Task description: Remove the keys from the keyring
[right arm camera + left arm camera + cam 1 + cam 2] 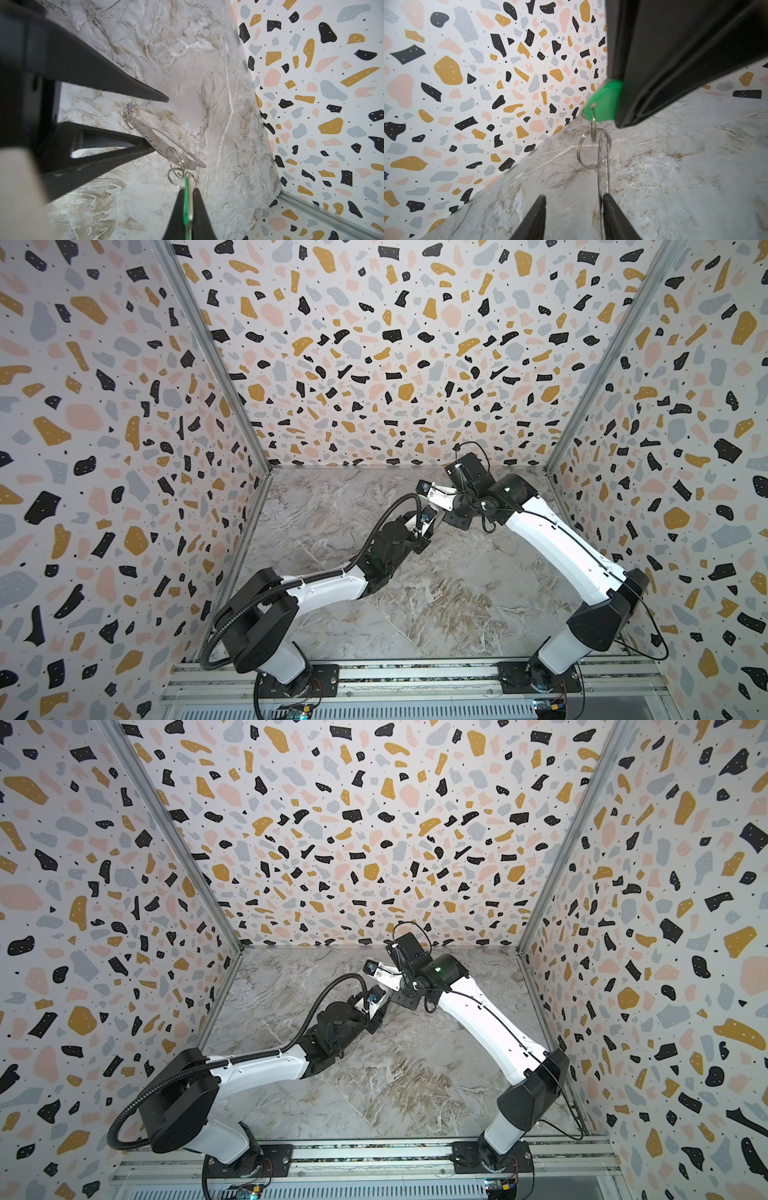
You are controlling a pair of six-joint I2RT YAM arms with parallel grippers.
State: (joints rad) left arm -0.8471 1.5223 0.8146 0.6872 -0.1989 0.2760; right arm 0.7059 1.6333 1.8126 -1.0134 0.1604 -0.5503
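Keyring (143,129) beside left claw (574,197), green key (604,101) in right claw (188,192)

No readable txt, labels, brands or nos. anywhere. Keyring (143,128) has a row of tiny marks along one edge, too small to read.

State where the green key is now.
In the right wrist view, the green key is pinched in the right gripper, above the table toward the back, linked by small rings to the keyring.
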